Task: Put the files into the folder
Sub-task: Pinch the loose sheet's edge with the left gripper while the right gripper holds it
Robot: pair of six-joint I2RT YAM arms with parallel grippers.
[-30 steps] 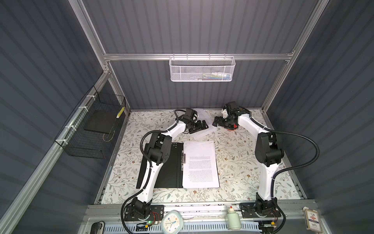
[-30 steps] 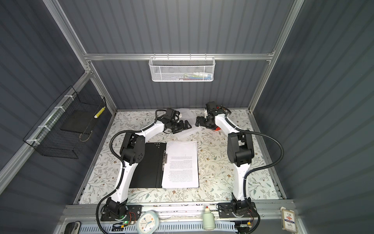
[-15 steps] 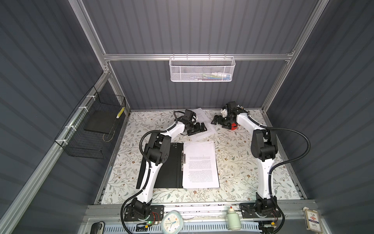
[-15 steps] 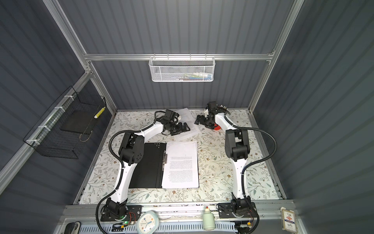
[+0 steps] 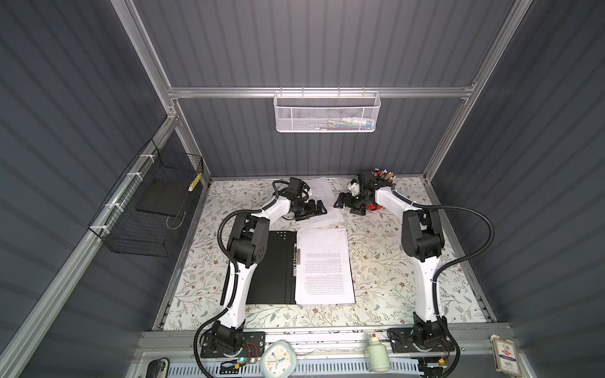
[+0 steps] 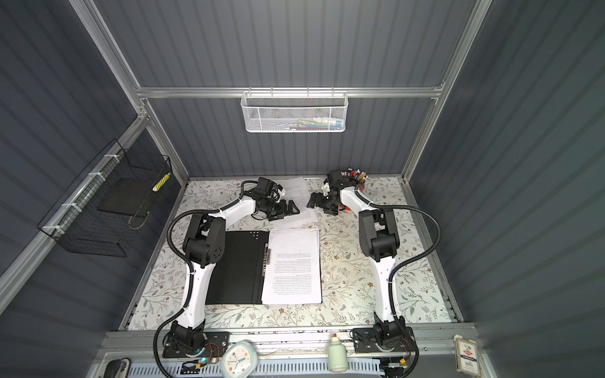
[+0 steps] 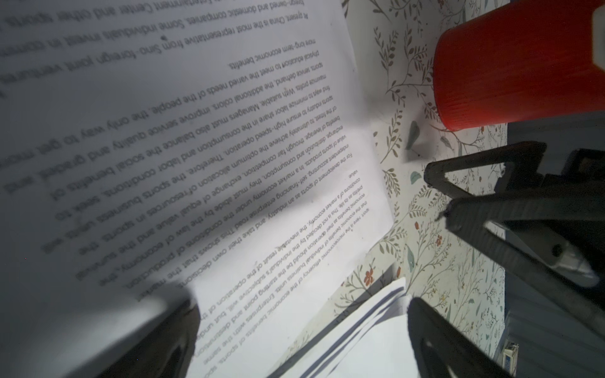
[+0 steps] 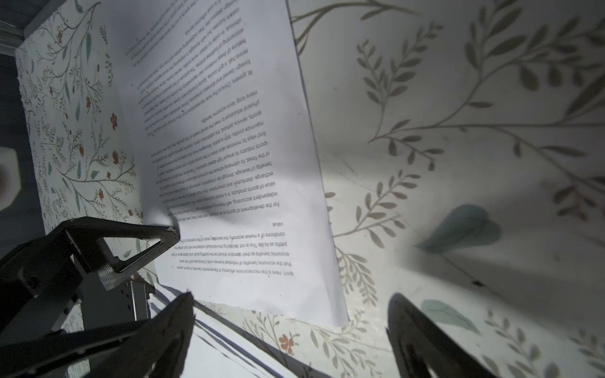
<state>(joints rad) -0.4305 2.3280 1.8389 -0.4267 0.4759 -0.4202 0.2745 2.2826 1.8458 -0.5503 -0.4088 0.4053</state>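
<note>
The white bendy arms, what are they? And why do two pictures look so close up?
They are two robot arms standing at a flowery table. Two pictures look down from a camera overhead. The close-up ones come from little cameras on the arms' wrists. On the table lies an open folder, black inside, with printed pages on its right half. One loose page lies farther back, near a red cup. The left gripper and right gripper, the arms' pinchers, are both open near that page and hold nothing.
</note>
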